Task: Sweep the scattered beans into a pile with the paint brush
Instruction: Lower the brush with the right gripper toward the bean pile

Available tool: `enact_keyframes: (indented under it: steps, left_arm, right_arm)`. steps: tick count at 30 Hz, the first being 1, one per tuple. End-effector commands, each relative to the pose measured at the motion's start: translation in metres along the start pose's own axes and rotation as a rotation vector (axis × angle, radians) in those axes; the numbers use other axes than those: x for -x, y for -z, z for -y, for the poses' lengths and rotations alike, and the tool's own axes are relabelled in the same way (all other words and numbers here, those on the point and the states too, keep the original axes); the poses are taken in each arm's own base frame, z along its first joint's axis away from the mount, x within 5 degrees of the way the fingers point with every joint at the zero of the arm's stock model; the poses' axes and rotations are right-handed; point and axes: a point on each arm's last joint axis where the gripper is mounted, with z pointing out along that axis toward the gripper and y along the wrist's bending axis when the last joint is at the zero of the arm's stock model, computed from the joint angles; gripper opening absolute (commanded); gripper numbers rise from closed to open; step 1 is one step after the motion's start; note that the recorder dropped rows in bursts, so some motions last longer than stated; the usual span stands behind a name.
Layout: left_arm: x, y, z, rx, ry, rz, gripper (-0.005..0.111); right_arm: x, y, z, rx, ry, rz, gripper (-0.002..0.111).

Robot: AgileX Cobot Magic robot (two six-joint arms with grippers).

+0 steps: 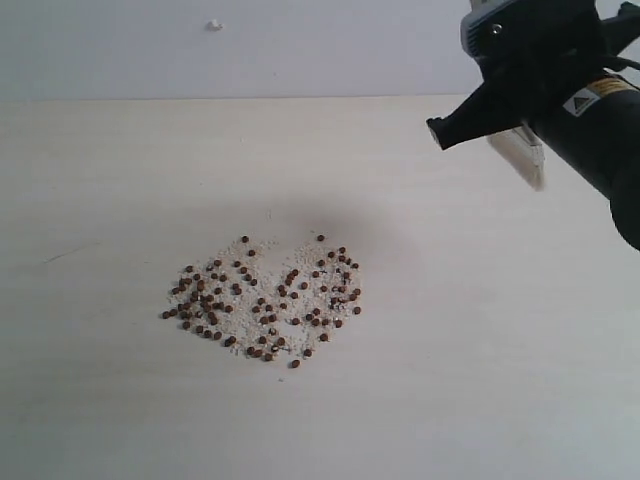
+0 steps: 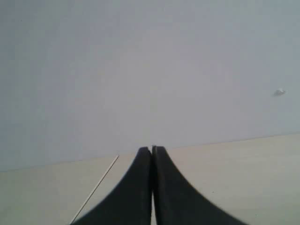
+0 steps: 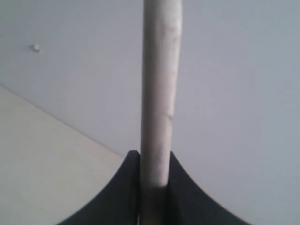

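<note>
The right gripper [image 3: 153, 159] is clamping the paint brush [image 3: 159, 89] by its pale wooden handle, the two black fingers pressing on either side of the shaft, which is sticking straight out beyond the fingertips. The bristles and metal band are not showing in the right wrist view. In the exterior view the right arm [image 1: 585, 120] is hanging above the far right part of the pale table [image 1: 500, 360], with a blurred pale sliver showing just beneath the black gripper; which part of the brush that is cannot be told. The beans [image 1: 262, 300] are lying scattered in a loose, roughly heart-shaped patch left of the table's middle, mingled with fine white crumbs [image 1: 262, 248], well apart from the brush and the arm. The left gripper [image 2: 152, 152] is sitting with its two black fingers pressed flat together, nothing between them, pointing across the table toward the grey wall [image 2: 140, 70]. A small white mark [image 1: 213, 25] is showing on that wall.
</note>
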Motion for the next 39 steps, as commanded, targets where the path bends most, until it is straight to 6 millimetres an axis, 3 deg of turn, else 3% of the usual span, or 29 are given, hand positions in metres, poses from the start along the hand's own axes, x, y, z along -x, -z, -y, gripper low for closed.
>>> enact_keyframes:
  steps: [1,8,11,15,18,22,27,33,39]
  left_arm:
    - [-0.001,0.0,0.001,-0.006,0.002,0.002,0.0]
    - [-0.001,0.0,0.001,-0.006,0.002,0.002,0.0]
    - [-0.001,0.0,0.001,-0.006,0.002,0.002,0.0]
    - [-0.001,0.0,0.001,-0.006,0.002,0.002,0.0]
    - [-0.001,0.0,0.001,-0.006,0.002,0.002,0.0]
    - [-0.001,0.0,0.001,-0.006,0.002,0.002,0.0]
    - [-0.001,0.0,0.001,-0.011,0.003,0.003,0.0]
    - [-0.001,0.0,0.002,-0.028,0.005,0.007,0.0]
    - [-0.001,0.0,0.002,-0.031,0.005,0.008,0.0]
  right_arm:
    - [-0.009,0.005,0.002,-0.048,-0.016,-0.025,0.0]
    - [-0.036,0.021,-0.009,-0.003,-0.113,-0.132,0.0]
    - [-0.041,0.033,-0.03,0.045,-0.109,-0.145,0.0]
    - [-0.053,0.034,-0.056,0.036,-0.127,-0.209,0.0]
    - [-0.061,0.032,-0.074,-0.012,-0.087,-0.154,0.0]
    - [-0.066,0.01,-0.098,0.014,-0.149,-0.157,0.0]
    - [-0.058,-0.016,-0.125,0.128,-0.261,-0.177,0.0]
    - [-0.051,-0.04,-0.143,0.164,-0.372,-0.214,0.0]
    - [-0.042,-0.052,-0.152,0.196,-0.51,-0.226,0.0]
